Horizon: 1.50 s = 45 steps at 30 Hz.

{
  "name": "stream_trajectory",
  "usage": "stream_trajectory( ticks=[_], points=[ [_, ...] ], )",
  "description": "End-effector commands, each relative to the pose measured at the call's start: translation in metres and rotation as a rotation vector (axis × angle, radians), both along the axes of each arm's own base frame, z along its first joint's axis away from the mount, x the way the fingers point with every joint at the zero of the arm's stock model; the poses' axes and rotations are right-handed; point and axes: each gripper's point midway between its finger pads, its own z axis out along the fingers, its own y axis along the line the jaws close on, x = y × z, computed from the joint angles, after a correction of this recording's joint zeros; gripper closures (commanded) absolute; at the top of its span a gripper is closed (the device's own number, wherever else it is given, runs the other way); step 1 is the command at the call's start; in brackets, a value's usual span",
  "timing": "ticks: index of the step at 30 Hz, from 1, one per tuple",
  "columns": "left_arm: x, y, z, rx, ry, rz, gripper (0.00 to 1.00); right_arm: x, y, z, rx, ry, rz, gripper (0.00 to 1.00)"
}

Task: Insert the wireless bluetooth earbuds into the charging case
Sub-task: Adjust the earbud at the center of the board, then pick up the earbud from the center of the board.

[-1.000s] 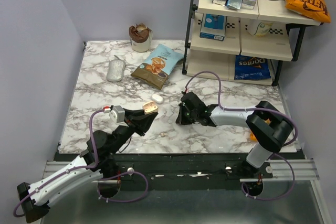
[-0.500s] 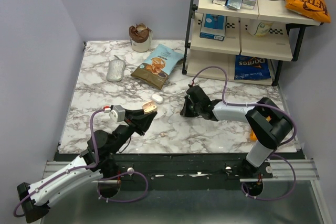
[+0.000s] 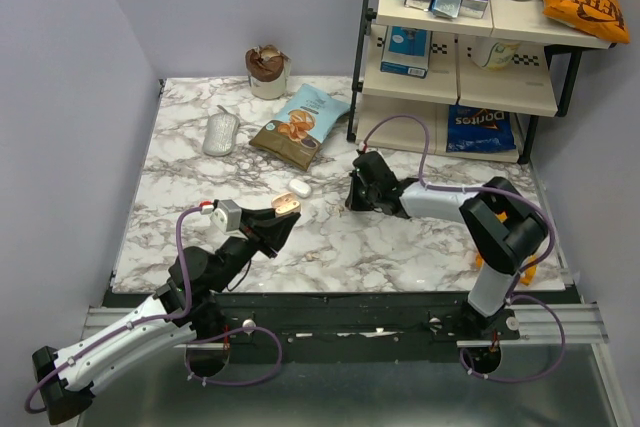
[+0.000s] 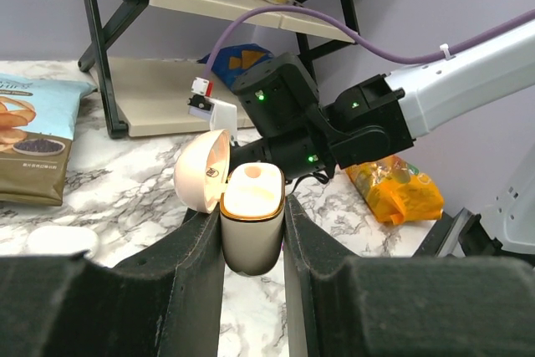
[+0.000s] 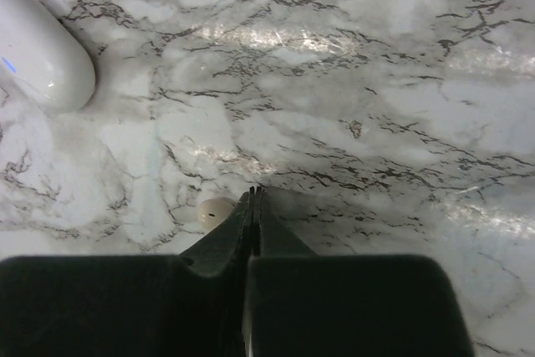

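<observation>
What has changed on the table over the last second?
The right gripper, shut and empty, moved away from the near edge toward the shelf. Nothing was taken hold of or let go. The left gripper kept its hold on the open charging case, and the white pebble-shaped case stayed where it lay.

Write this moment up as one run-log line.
left gripper: jaws shut on open-lidded case | right gripper: jaws shut, nothing held | earbud: on marble table beside right jaws
</observation>
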Motion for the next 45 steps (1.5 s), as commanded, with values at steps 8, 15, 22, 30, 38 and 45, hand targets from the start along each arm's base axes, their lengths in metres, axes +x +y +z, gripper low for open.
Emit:
stream_trajectory(
  ticks=[8, 15, 22, 30, 38, 45],
  points=[
    [0.003, 0.004, 0.005, -0.009, -0.001, 0.030, 1.00, -0.001, -0.004, 0.035, -0.045, -0.083, 0.118, 0.39],
    [0.002, 0.002, 0.003, -0.012, 0.005, 0.020, 1.00, -0.016, 0.019, 0.019, -0.086, -0.021, 0.265, 0.36],
    [0.002, 0.001, 0.003, -0.013, 0.006, 0.017, 1.00, -0.015, 0.020, 0.002, -0.124, 0.024, 0.246, 0.39],
    [0.001, 0.003, 0.004, -0.014, 0.003, 0.019, 1.00, -0.009, 0.016, -0.007, -0.160, 0.027, 0.218, 0.45],
    [0.001, 0.004, 0.004, -0.016, 0.003, 0.020, 1.00, -0.018, 0.015, -0.019, -0.189, 0.047, 0.228, 0.49],
    [0.001, 0.004, 0.005, -0.020, 0.003, 0.018, 1.00, -0.025, 0.009, -0.029, -0.262, 0.057, 0.192, 0.51]
  ],
)
